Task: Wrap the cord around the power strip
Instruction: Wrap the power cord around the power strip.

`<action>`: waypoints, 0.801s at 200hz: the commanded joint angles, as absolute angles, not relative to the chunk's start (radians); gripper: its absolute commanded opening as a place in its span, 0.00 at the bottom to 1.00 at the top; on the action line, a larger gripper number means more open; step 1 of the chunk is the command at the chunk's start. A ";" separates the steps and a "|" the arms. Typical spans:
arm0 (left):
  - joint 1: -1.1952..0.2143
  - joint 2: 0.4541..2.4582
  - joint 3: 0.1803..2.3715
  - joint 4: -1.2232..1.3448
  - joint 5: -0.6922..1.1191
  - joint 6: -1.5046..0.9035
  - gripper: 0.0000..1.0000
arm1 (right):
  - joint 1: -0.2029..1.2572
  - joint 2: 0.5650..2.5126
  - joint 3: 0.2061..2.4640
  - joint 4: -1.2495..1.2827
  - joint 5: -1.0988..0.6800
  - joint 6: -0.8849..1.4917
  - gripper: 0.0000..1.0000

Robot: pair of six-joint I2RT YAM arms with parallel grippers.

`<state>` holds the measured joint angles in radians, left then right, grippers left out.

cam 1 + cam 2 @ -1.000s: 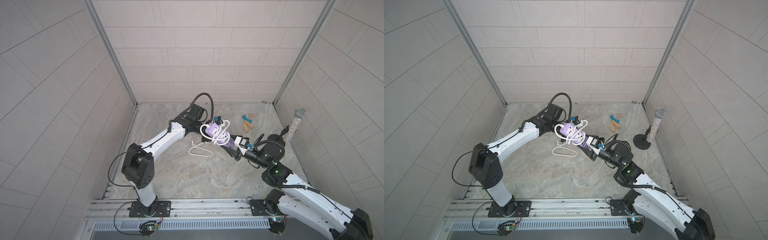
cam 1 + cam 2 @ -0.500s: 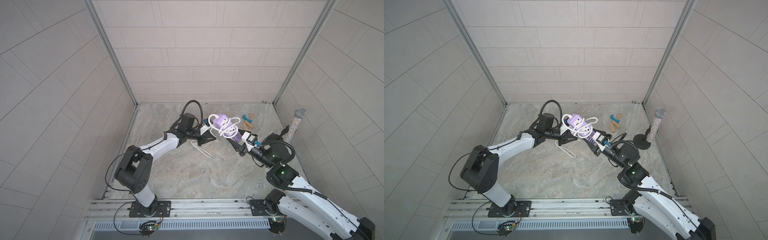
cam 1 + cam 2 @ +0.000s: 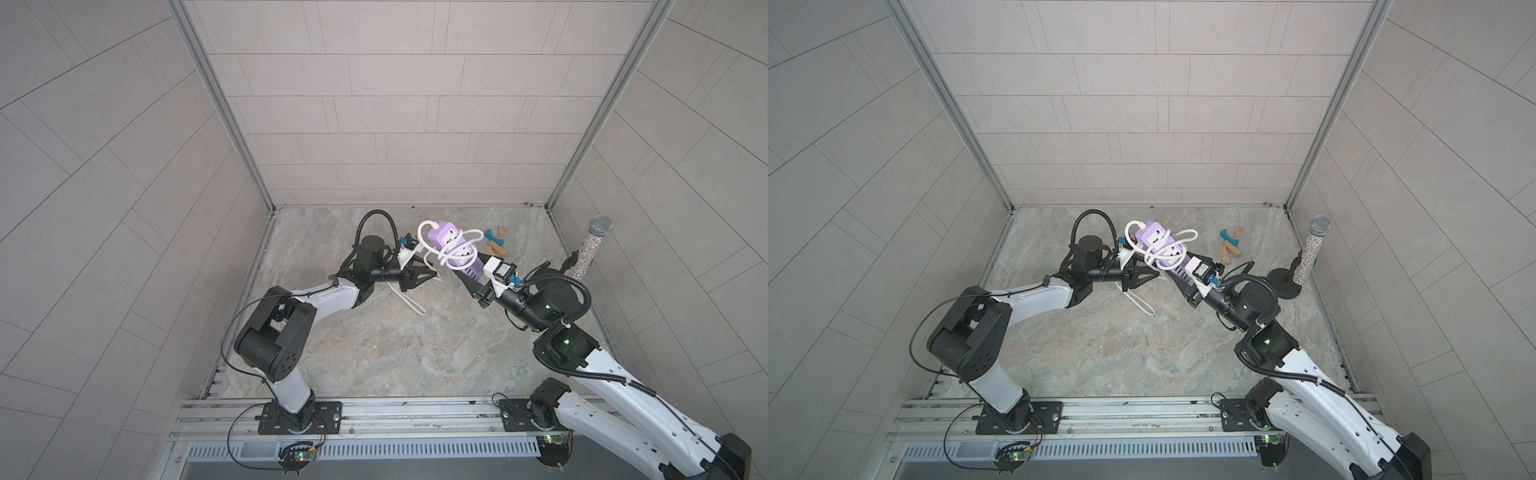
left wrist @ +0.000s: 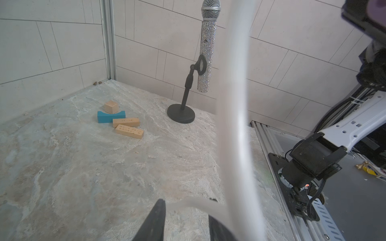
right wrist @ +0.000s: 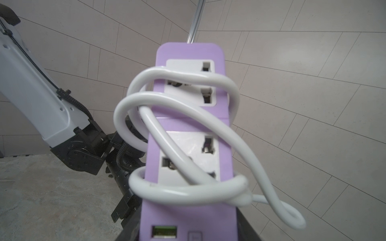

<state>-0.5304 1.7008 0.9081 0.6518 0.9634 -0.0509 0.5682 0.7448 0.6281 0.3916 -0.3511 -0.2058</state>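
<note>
Glossy white cord [image 5: 183,193] wraps smooth matt lilac plastic power strip [image 5: 188,52].

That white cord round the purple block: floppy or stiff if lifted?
Probably floppy yet springy: the cord bulges off the power strip in loose loops. Its tail droops to the floor, so it likely trails when moved.

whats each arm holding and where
The right arm's jaws clamp the power strip by its USB-port end. The left arm's jaws stand apart around the cord, gripping nothing.
</note>
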 commanded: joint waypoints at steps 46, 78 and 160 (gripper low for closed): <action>-0.585 1.818 0.908 0.966 0.937 -0.226 0.44 | 0.565 0.775 0.707 0.470 -0.358 -0.198 0.00; -0.607 1.897 0.927 1.105 0.938 -0.321 0.45 | 0.564 0.791 0.721 0.468 -0.354 -0.200 0.00; -0.563 1.853 0.831 1.163 0.752 -0.278 0.00 | 0.447 0.738 0.769 0.340 -0.302 -0.171 0.00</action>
